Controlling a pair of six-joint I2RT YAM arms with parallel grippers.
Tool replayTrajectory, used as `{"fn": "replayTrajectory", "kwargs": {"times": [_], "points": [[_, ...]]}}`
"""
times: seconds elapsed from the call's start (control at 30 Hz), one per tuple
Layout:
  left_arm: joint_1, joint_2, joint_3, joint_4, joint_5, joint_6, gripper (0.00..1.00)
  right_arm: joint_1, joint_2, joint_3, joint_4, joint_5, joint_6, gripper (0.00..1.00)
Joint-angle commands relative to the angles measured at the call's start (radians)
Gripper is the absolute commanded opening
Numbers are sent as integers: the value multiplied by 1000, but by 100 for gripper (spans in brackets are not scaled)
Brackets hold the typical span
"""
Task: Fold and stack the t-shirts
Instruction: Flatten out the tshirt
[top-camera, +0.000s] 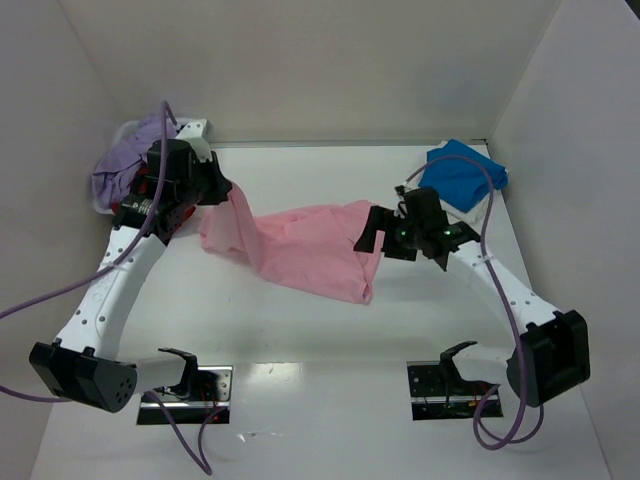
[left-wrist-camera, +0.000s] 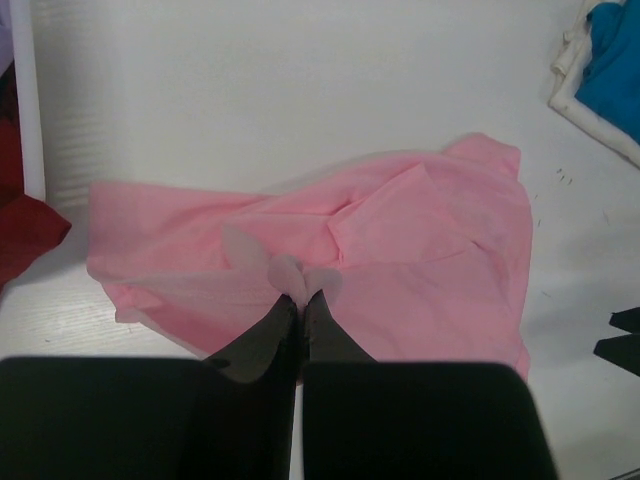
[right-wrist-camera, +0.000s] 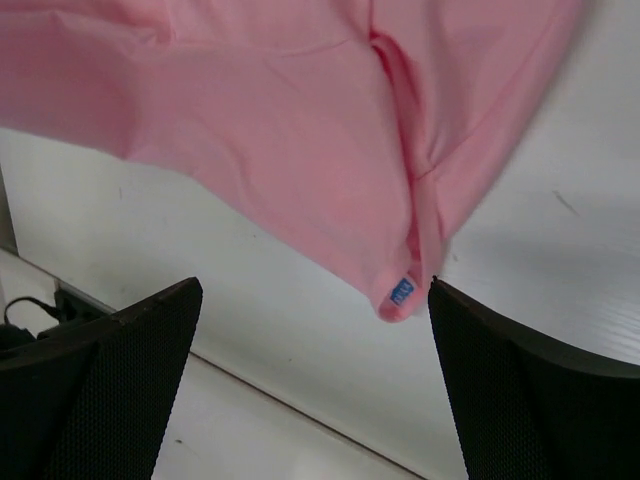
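pink t-shirt (right-wrist-camera: 300, 120), blue hem tag (right-wrist-camera: 401, 291)

High overview; both wrist views near pink t-shirt (top-camera: 310, 250)

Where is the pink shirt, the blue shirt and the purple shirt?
pink shirt (top-camera: 310, 250): top view, middle of the spread cloth.
blue shirt (top-camera: 462, 175): top view, middle of the pile at the far right.
purple shirt (top-camera: 118, 172): top view, bunched cloth at the far left.
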Motion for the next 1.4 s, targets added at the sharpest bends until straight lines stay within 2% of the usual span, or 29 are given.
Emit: {"fn": "replayTrajectory", "kwargs": {"times": [0.0,0.23,0.3,0.53,0.6,0.77,1.1,1.27,1.3,1.37], "points": [[6,9,-27,25,27,21,0,71,55,-4,135,57,38,99],[6,9,-58,25,27,21,0,81,195,14,213,110,27,99],[6,9,-58,34,27,21,0,81,225,23,241,110,27,95],[6,9,-77,34,27,21,0,81,399,192,282,132,-26,92],[6,9,-86,34,27,21,0,91,436,244,282,132,-55,88],[6,29,-86,34,27,30,0,134,583,307,293,132,-89,84],[6,29,-77,16,27,30,0,170,681,341,293,187,-107,76],[6,29,-77,16,27,30,0,170,700,359,284,198,-108,55],[6,29,-77,16,27,30,0,170,700,359,284,212,-108,42],[6,29,-77,16,27,30,0,170,700,359,284,235,-108,28]]}}
